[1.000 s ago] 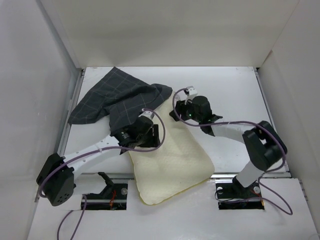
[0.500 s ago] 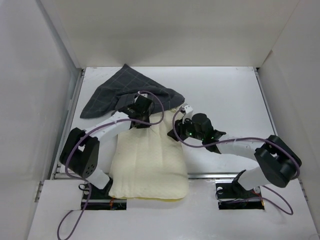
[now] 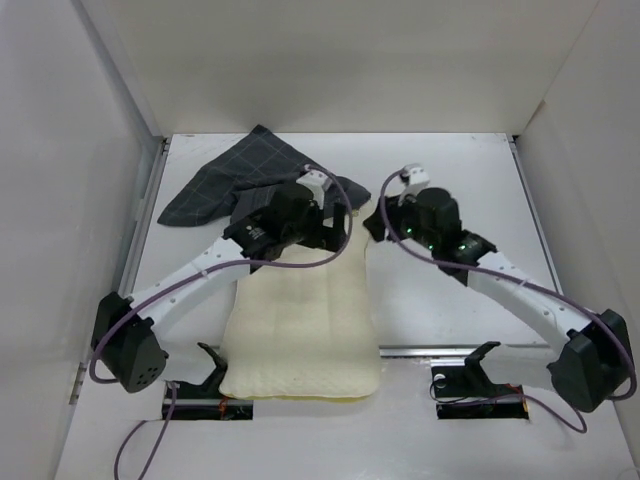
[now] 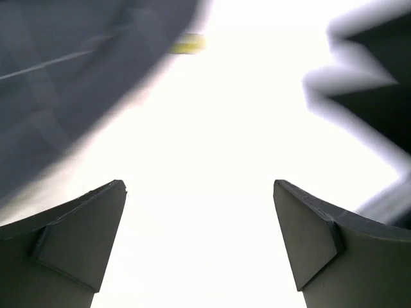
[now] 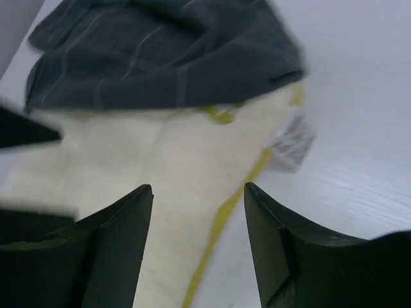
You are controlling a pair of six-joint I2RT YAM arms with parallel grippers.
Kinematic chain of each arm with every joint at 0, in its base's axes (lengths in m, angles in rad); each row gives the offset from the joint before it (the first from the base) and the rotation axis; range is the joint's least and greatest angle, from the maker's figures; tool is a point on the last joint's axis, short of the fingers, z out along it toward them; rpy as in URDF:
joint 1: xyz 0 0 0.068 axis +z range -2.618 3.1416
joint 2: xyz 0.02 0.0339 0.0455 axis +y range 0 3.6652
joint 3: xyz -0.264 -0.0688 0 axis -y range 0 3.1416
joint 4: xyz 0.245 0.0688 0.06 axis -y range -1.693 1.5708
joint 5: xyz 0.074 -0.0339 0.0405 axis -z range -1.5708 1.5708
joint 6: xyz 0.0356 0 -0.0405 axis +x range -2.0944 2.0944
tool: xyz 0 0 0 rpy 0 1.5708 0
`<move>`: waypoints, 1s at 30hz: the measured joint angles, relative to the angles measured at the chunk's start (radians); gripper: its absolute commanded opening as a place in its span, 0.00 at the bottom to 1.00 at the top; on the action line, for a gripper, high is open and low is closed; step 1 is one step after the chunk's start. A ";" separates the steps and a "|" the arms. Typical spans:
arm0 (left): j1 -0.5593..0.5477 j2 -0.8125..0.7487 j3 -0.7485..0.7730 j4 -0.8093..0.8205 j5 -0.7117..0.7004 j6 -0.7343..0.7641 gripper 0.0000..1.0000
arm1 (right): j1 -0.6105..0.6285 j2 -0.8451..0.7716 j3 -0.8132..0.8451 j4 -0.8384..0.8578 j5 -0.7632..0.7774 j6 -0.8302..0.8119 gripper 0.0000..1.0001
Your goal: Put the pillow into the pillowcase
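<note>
Hovering over the far end of the large cream-yellow quilted pillow (image 3: 300, 330), neither arm has anything in hand. The left arm's fingers (image 4: 77, 237) stand spread wide above bright pillow fabric, and the right arm's fingers (image 5: 122, 244) are only partly open over its yellow-piped edge. The pillow lies lengthwise on the white desk (image 3: 450, 170), near end by the arm bases. Its far end meets the dark grey checked fabric pillowcase (image 5: 167, 58), which drapes across it; whether any of it is truly inside the mouth cannot be told. That looks like the danger: with no hold on the case, a push on the pillow may only shove the loose cloth along the desk or bunch it. A pinch catching both layers would shut the mouth. The two wrists also sit close together, so a careless reach could knock them.
</note>
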 measured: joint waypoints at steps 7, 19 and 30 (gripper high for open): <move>-0.185 0.333 0.277 -0.035 -0.047 0.011 1.00 | -0.304 -0.014 0.036 -0.093 0.043 0.043 0.69; -0.187 0.688 0.511 -0.251 -0.409 -0.191 0.53 | -0.392 0.062 0.034 -0.089 -0.117 0.023 0.70; -0.164 0.691 0.494 -0.285 -0.513 -0.220 0.00 | -0.392 0.112 -0.034 0.089 -0.301 -0.060 0.79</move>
